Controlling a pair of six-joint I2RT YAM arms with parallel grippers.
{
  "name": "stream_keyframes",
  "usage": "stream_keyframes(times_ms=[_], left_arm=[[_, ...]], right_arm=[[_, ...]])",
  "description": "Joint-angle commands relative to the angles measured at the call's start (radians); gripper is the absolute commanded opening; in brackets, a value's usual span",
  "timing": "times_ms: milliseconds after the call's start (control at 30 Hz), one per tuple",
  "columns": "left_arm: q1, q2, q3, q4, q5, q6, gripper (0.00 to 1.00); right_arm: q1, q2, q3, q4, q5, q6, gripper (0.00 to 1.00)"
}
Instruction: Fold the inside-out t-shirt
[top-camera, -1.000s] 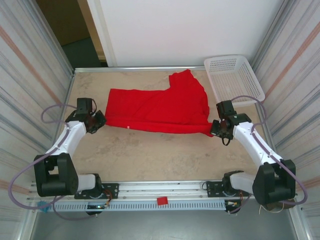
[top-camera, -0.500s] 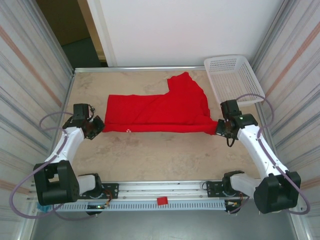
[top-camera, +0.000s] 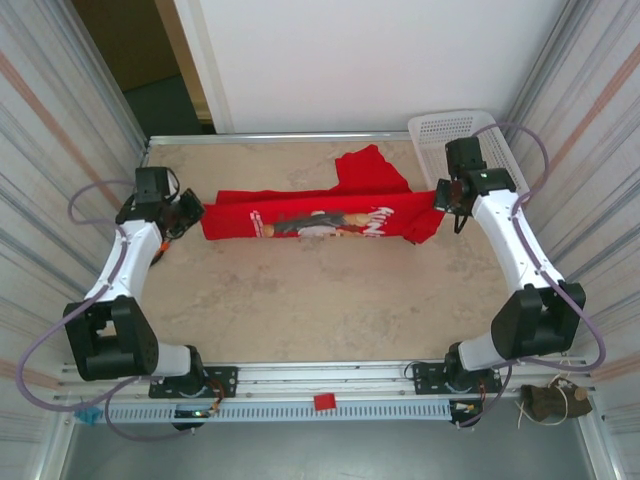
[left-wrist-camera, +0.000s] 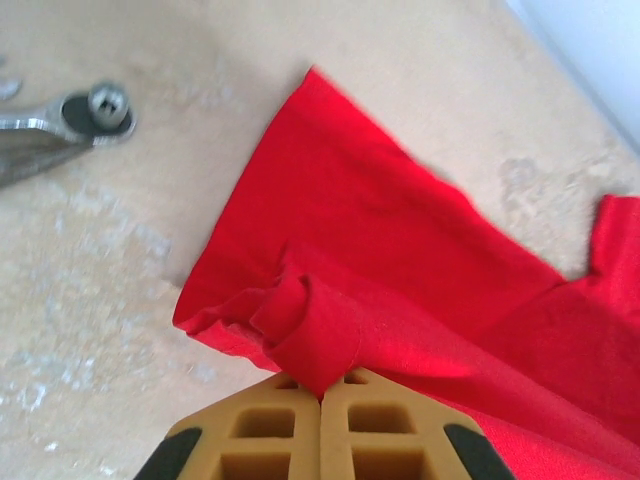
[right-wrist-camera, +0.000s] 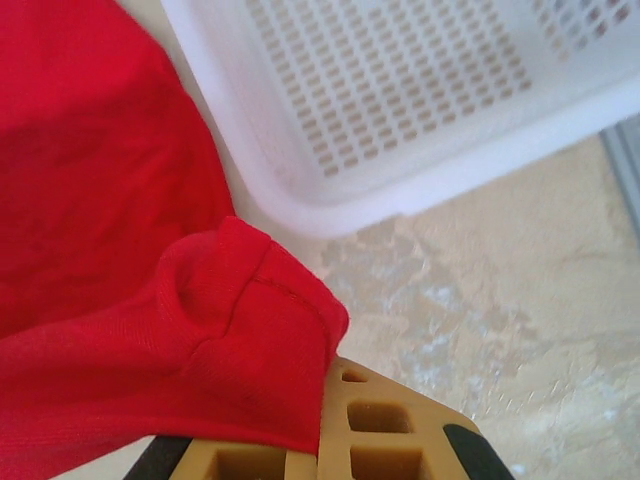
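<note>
Much bare table (top-camera: 330, 310) nearside of the inside-out t-shirt (top-camera: 320, 215), stretched across mid-table; white basket (top-camera: 455, 125) just beside its right end. Clamped on one shirt end each: left gripper (top-camera: 192, 212), right gripper (top-camera: 438, 196).

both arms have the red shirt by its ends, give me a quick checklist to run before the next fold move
1. Near-left hold: the left gripper is shut on a bunched end of the t-shirt: ok.
2. Far-right hold: the right gripper is shut on the hemmed corner: ok.
3. Span: the cloth runs as one band between the two grips: ok.
4. Face: the printed graphic shows along the band: ok.
5. Stray cloth: the sleeve flap sticks out toward the far edge, not tucked in: not ok.
6. Gap to the white basket: the cloth lies right beside its rim, and contact is unclear: cannot tell.
</note>
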Motion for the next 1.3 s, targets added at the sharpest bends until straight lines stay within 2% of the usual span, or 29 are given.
stream_keyframes(times_ms=[0, 167, 300, 433, 467, 500, 567, 600, 767, 867, 967, 1100, 1267], left_arm=[[0.015, -0.058, 0.01, -0.027, -0.032, 0.026, 0.0], [0.014, -0.169, -0.155, 0.005, -0.012, -0.022, 0.0], [0.015, -0.25, -0.317, 0.02, -0.04, -0.058, 0.0], [0.015, -0.306, -0.371, -0.004, -0.061, -0.062, 0.0], [0.016, -0.315, -0.375, -0.012, -0.065, -0.062, 0.0], [0.015, -0.32, -0.378, -0.021, -0.069, -0.064, 0.0], [0.016, -0.322, -0.383, -0.027, -0.068, -0.065, 0.0], [0.014, -0.32, -0.389, -0.029, -0.063, -0.065, 0.0], [0.015, -0.334, -0.431, -0.063, -0.072, -0.07, 0.02], [0.015, -0.353, -0.442, -0.085, -0.1, -0.074, 0.36], [0.015, -0.365, -0.412, -0.113, -0.141, -0.064, 0.56], [0.016, -0.339, -0.343, -0.12, -0.177, -0.037, 0.66], [0.016, -0.212, -0.251, -0.05, -0.161, 0.028, 0.66]], right_arm=[[-0.017, -0.094, 0.004, -0.018, 0.114, -0.013, 0.0], [-0.001, -0.237, -0.22, -0.001, 0.133, 0.083, 0.0], [0.022, -0.317, -0.465, 0.025, 0.086, 0.209, 0.0], [0.039, -0.432, -0.606, 0.029, 0.027, 0.326, 0.0], [0.035, -0.451, -0.629, 0.033, -0.002, 0.351, 0.11], [0.026, -0.49, -0.64, 0.033, -0.029, 0.377, 0.31], [0.023, -0.513, -0.64, 0.011, -0.035, 0.417, 0.48], [0.023, -0.522, -0.636, 0.005, -0.03, 0.428, 0.53], [0.008, -0.532, -0.583, 0.028, -0.038, 0.387, 0.6], [-0.019, -0.451, -0.548, 0.076, -0.142, 0.31, 0.59], [-0.023, -0.332, -0.522, 0.133, -0.26, 0.23, 0.58], [-0.021, -0.184, -0.495, 0.191, -0.394, 0.154, 0.56], [0.006, -0.051, -0.48, 0.268, -0.453, 0.127, 0.53]])
